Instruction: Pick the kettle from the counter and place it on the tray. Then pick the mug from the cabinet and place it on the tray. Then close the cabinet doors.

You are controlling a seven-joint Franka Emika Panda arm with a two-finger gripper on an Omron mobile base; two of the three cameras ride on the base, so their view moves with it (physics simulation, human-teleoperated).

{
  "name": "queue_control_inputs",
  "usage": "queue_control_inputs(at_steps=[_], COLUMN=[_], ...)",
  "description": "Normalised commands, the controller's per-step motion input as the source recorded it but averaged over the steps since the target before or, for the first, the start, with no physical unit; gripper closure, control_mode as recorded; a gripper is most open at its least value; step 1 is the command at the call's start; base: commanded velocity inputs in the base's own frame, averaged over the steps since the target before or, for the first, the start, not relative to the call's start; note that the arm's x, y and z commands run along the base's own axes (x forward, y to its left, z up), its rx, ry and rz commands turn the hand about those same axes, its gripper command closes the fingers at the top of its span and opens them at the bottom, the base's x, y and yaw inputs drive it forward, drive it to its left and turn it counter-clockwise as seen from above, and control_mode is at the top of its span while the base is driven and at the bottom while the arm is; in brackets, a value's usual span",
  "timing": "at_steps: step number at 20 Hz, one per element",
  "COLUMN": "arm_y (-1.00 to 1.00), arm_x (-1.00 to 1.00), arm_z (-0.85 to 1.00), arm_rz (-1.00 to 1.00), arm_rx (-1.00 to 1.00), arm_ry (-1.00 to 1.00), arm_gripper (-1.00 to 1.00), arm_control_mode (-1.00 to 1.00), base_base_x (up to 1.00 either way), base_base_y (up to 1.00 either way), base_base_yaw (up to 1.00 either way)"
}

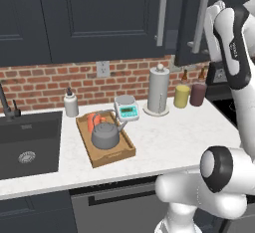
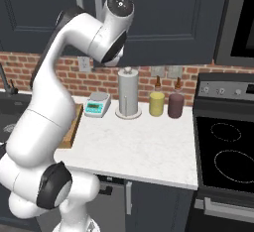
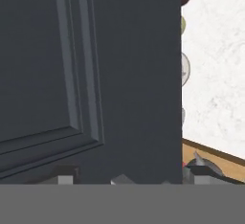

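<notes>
Cabinet doors: closing stage, right-hand door [image 1: 196,20] ajar.

Kettle [image 1: 105,135] and mug [image 1: 93,121] both sit inside the tray [image 1: 130,151] on the counter [image 1: 169,137], so by my judgement only the doors are left. The left door [image 1: 102,18] lies flush. The gripper [image 1: 214,15] is raised beside the ajar door, jaws spread and holding nothing (hand view: door panel [image 3: 91,74] close in front), apparently placed to push it shut.
</notes>
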Motion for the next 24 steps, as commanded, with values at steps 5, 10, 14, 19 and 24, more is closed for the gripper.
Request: queue_control_inputs(at_steps=[5,10,14,19,24], arm_y=[0.24,0.20,0.20,0.19,0.16], arm_x=[0.79,0.83,0.81,0.76,0.52], arm_z=[0.00,0.00,0.00,-0.02,-0.12], arm_rz=[-0.01,0.00,0.00,0.00,0.00], arm_rx=[0.00,0.00,0.00,0.00,0.00], arm_ry=[0.07,0.08,0.06,0.03,0.00], arm_gripper=[-1.00,-1.00,-1.00,-1.00,-1.00], arm_control_mode=[-1.00,-1.00,-1.00,-1.00,-1.00], base_base_x=[0.00,0.00,0.00,0.00,0.00], base_base_y=[0.00,0.00,0.00,0.00,0.00], base_base_yaw=[0.00,0.00,0.00,0.00,0.00])
